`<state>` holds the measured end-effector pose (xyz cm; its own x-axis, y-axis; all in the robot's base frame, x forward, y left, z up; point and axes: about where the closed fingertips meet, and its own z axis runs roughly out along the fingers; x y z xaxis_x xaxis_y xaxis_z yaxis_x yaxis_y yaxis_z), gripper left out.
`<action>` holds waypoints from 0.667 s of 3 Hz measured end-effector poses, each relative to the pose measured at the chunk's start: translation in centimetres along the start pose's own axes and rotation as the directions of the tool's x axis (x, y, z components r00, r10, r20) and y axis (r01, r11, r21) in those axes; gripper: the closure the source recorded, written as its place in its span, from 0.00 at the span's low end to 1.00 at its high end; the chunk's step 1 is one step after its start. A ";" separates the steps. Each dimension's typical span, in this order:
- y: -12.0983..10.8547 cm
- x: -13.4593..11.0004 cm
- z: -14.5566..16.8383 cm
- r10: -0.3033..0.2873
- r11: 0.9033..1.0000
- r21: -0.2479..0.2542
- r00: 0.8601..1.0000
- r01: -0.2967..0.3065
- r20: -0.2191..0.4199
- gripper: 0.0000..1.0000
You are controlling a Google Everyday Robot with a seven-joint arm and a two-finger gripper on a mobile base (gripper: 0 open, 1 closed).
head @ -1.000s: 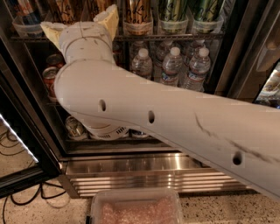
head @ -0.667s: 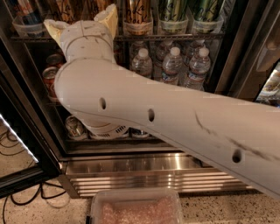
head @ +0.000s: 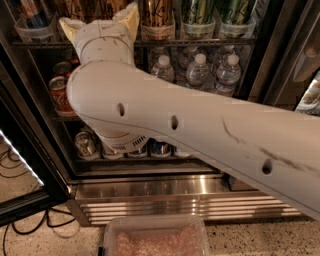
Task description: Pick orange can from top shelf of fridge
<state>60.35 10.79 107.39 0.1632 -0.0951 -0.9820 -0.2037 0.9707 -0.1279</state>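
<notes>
The fridge [head: 165,187] stands open in front of me. Its top shelf [head: 200,42] holds clear trays of cans. One orange can [head: 157,15] with black script stands right of my gripper, and more orange cans [head: 102,6] show between the fingers. My gripper [head: 99,19] points level at the top shelf's orange cans, with one cream finger [head: 129,16] on the right and another on the left, spread apart and holding nothing. My white arm [head: 200,130] crosses the view and hides much of the middle shelf.
Tall green cans [head: 197,12] stand right of the orange ones. Water bottles [head: 196,70] and red cans [head: 60,95] fill the shelf below, with more cans [head: 85,145] lower down. The open door [head: 25,165] is at left. A plastic tub [head: 155,237] sits on the floor.
The gripper has shifted slightly right, closer to the top shelf's cans. Nothing has been taken hold of.
</notes>
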 end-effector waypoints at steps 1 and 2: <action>0.1 -0.4 -0.3 -0.001 1.000 -0.004 1.000 0.001 0.004 0.17; 0.1 -0.4 -0.3 -0.001 1.000 -0.003 1.000 0.001 0.005 0.19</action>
<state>59.94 10.82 107.73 0.1681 -0.0954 -0.9811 -0.2066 0.9698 -0.1297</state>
